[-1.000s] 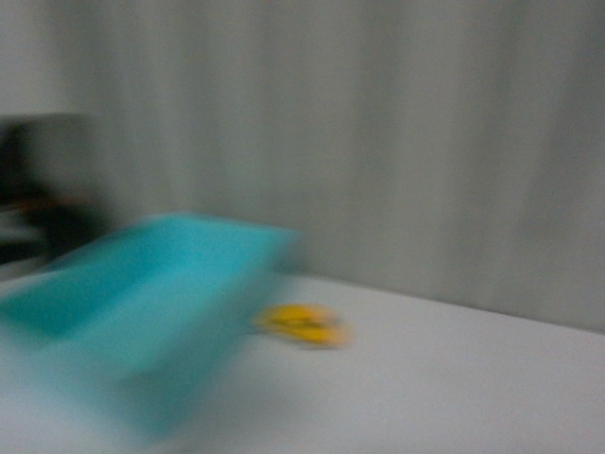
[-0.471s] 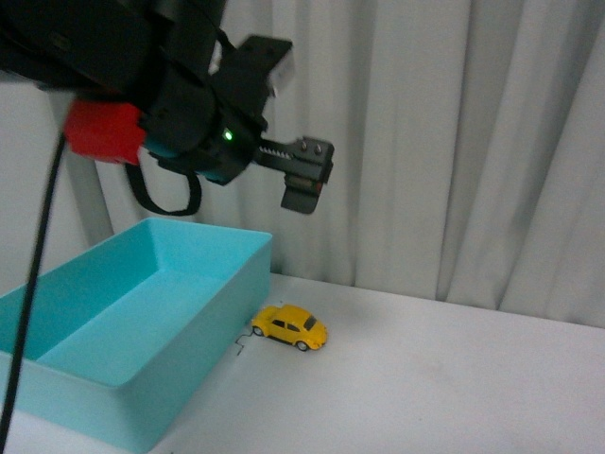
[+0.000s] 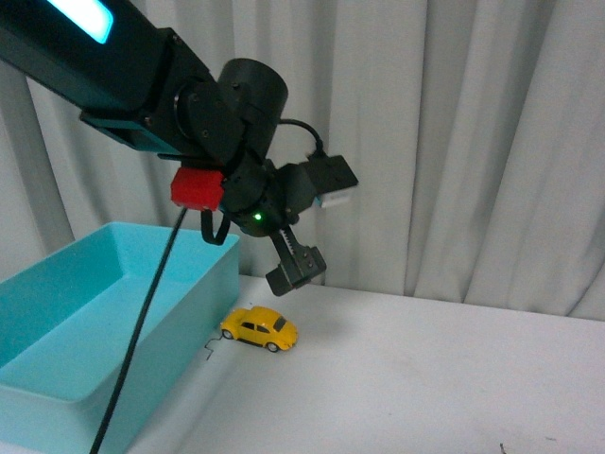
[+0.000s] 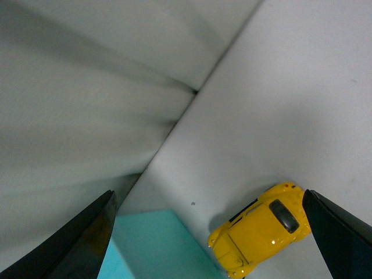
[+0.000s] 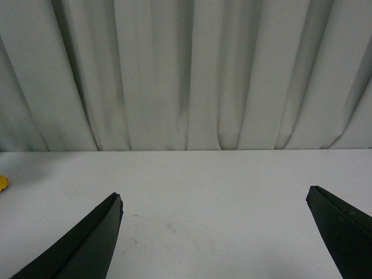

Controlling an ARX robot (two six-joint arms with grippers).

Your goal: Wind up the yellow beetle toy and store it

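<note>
Left gripper point(image 4: 207, 193) hangs spread wide over the car point(image 3: 259, 327), centre-left. Descending, a finger could strike the bin point(image 3: 194, 312) just beside it.

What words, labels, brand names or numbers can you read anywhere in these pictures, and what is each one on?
No text can be read in any view.
The yellow beetle toy shows no badge or plate lettering.
The turquoise bin is plain.
The left arm carries only a cyan light strip, a red block and a green light.
The curtain and table are blank.
</note>
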